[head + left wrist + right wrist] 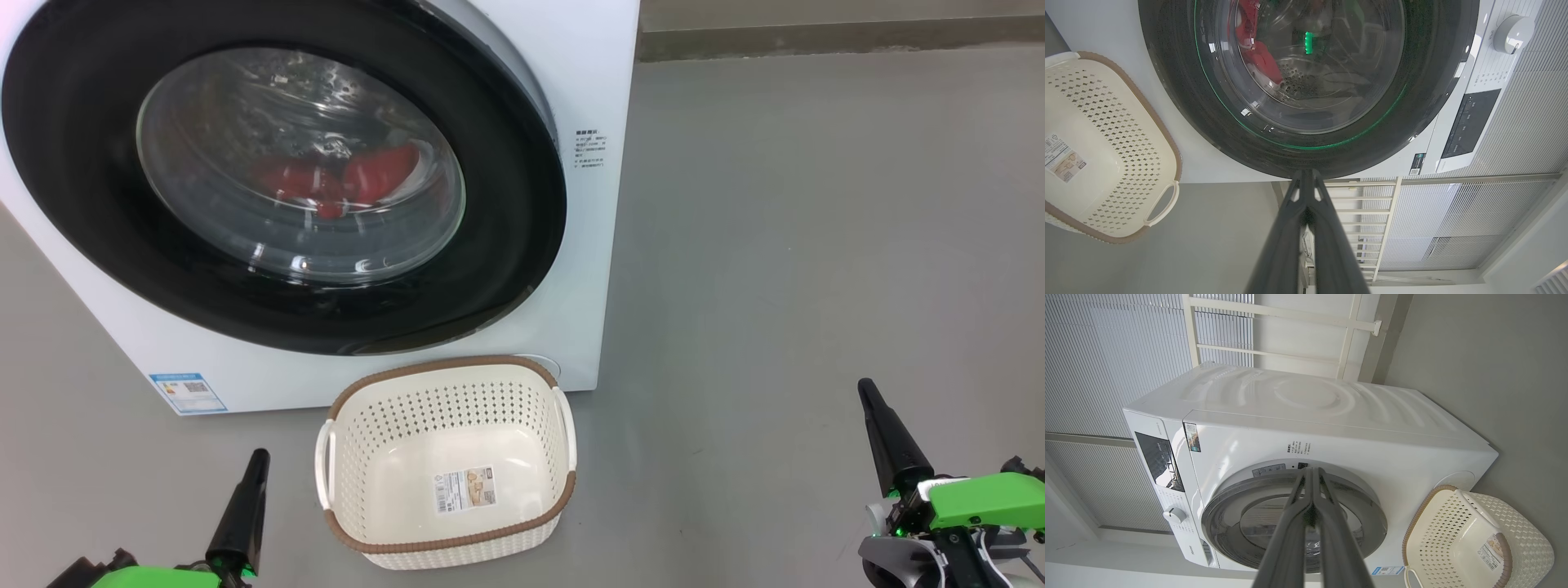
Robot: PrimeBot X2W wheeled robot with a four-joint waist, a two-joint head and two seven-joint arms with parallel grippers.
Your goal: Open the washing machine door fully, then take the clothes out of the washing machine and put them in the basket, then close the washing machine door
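The white washing machine (588, 73) stands ahead on the left, and its round black-rimmed door (98, 163) is slightly ajar. Red clothes (359, 180) lie inside the drum behind the glass; the left wrist view has the clothes (1263, 61) there too. The cream basket (343, 457) sits on the floor before the machine, with nothing but a sticker inside. My left gripper (260, 453) is shut and holds nothing, low left of the basket. My right gripper (864, 384) is shut with nothing in it, far right over bare floor.
Grey floor (816, 245) stretches to the right of the machine. A wall base (816, 37) runs along the back. In the left wrist view a control panel (1470, 122) and a dial (1513, 28) sit on the machine's front. A white railing (1274, 310) and slatted panels stand behind the machine.
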